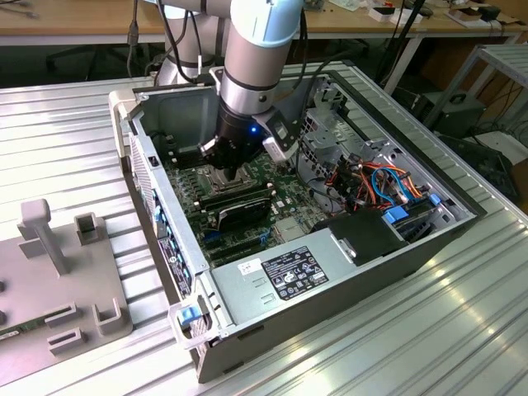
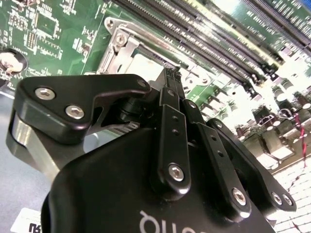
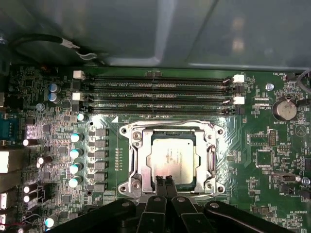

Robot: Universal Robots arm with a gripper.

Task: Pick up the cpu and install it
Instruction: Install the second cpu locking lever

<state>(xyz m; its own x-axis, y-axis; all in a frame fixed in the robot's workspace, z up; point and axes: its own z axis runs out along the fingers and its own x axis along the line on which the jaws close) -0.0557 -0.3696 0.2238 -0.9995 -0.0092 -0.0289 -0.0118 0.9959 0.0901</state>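
An open computer case (image 1: 330,280) is shown on the ribbed metal table (image 1: 462,330). The green motherboard (image 3: 252,141) carries the socket (image 3: 133,160), in which the cpu (image 3: 172,158) is seated. The gripper (image 3: 163,180) is positioned at its edge, jaws pressed together, holding nothing.

You are looking at a ribbed metal bench (image 1: 66,148) that is catching bright light along its grooves toward the exterior view's right. A grey fixture plate (image 1: 58,289) with upright posts is sitting on it at the exterior view's left. Behind, a wooden desk (image 1: 99,29) is running across the top, cluttered at its far end. A grey metal rack (image 1: 503,70) is standing at the right, with cables (image 1: 487,144) lying over dark floor beside it.
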